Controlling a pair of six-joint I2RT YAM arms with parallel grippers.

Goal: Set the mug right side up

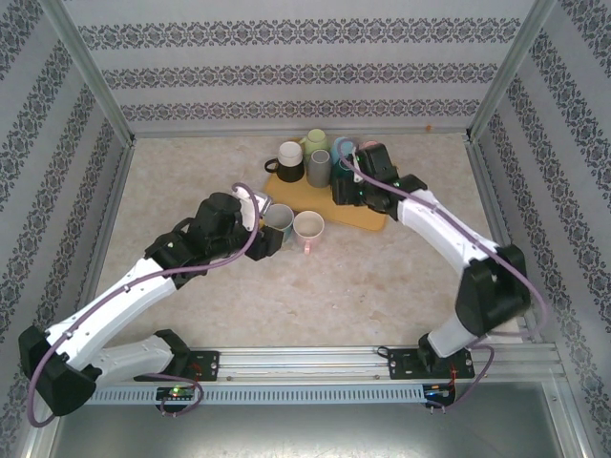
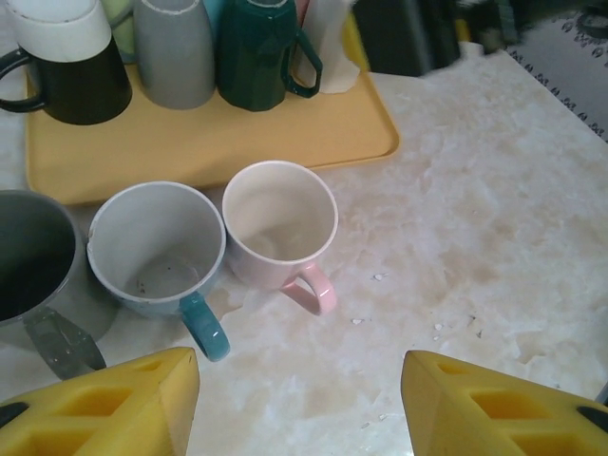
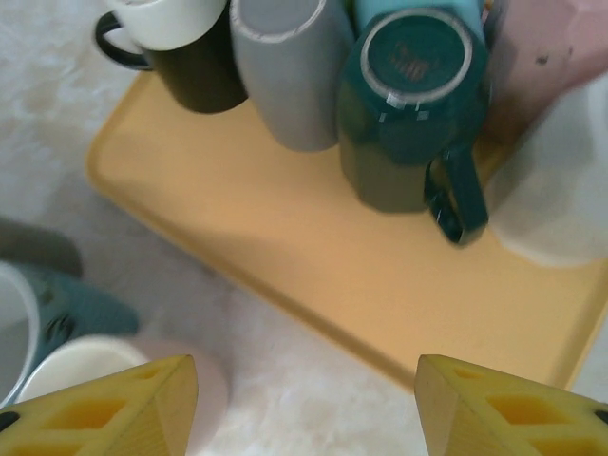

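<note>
Dark green mug [image 3: 408, 104]: seen standing upside down on the yellow tray [image 3: 313, 247], its ringed base turned up and its handle pointing to the lower right of the right wrist view. In the left wrist view the same mug [image 2: 256, 47] is seen at the far side of the tray [image 2: 190, 142], handle to the right.
Neighbours on the tray: a grey tumbler [image 3: 285, 66] is set just beside the dark green mug, and a black mug with a white top [image 3: 185, 47] stands beyond the tumbler. A light green mug [image 1: 315, 141] is seen at the back of the group.
Right gripper [image 3: 304, 380]: held above the tray near the dark green mug, jaws spread wide, nothing between them. No contact with the mug is seen.
Left gripper [image 2: 299, 366]: held over the desk [image 1: 382, 286] in front of the tray, jaws spread wide, nothing held.
Pink mug [image 2: 280, 223]: stood upright on the desk just off the tray's near edge, mouth up, handle toward the left wrist camera.
Grey-blue mug [image 2: 157, 247]: upright, with a teal handle, touching or nearly touching the pink mug.
Dark grey mug [image 2: 28, 256]: upright at the left edge of the left wrist view, partly cut off.
</note>
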